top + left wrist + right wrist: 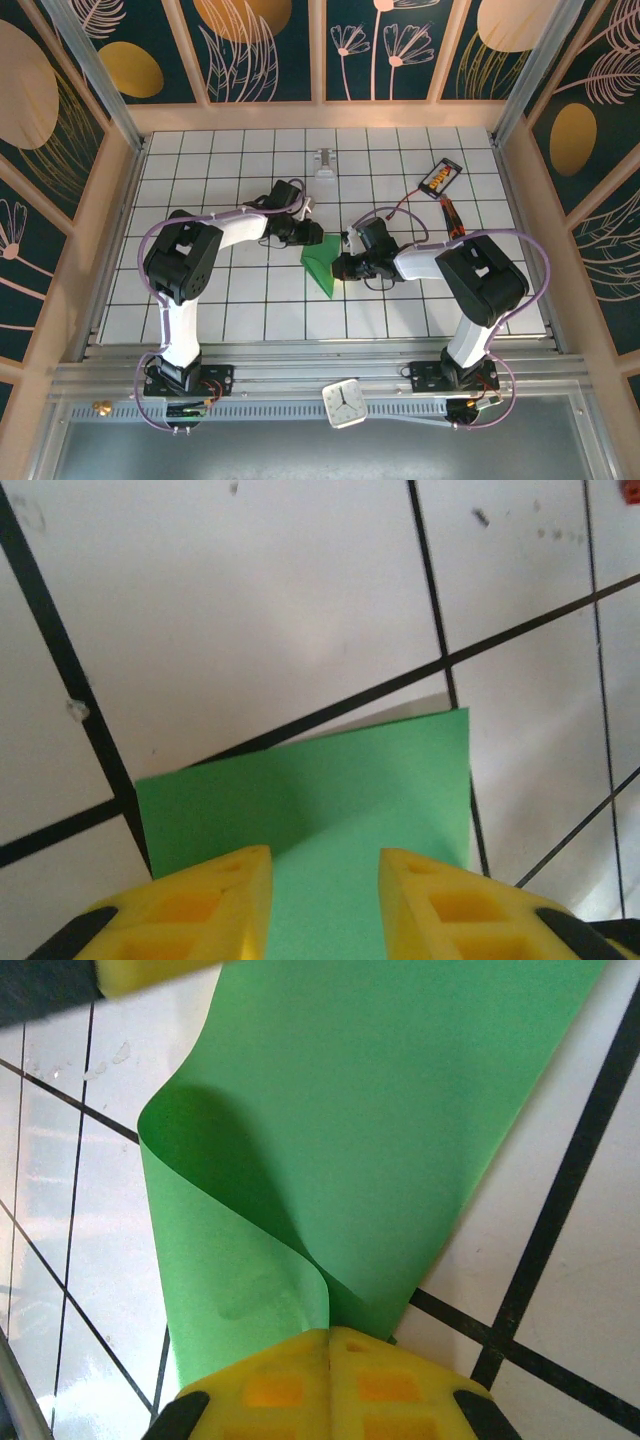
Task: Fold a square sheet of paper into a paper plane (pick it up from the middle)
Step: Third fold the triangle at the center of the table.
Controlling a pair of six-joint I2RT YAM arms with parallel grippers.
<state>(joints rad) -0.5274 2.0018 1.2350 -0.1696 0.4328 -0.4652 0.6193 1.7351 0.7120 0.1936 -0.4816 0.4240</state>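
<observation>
The square sheet of paper (322,262) is bright green and folded over on the tiled table between the two arms. In the right wrist view the paper (350,1130) curls over itself, and my right gripper (330,1335) is shut on its folded edge, the yellow fingers pressed together. From the right, that gripper (343,266) meets the sheet. My left gripper (305,237) is at the sheet's upper left corner. In the left wrist view its yellow fingers stand apart over the paper (330,780), so the left gripper (325,880) is open. No paper plane shape shows.
A small white fixture (326,163) stands on the table behind the arms. An orange and black device (441,177) and a red-handled tool (450,215) lie at the back right. A white clock (347,402) sits on the near rail. Wooden frame walls enclose the table.
</observation>
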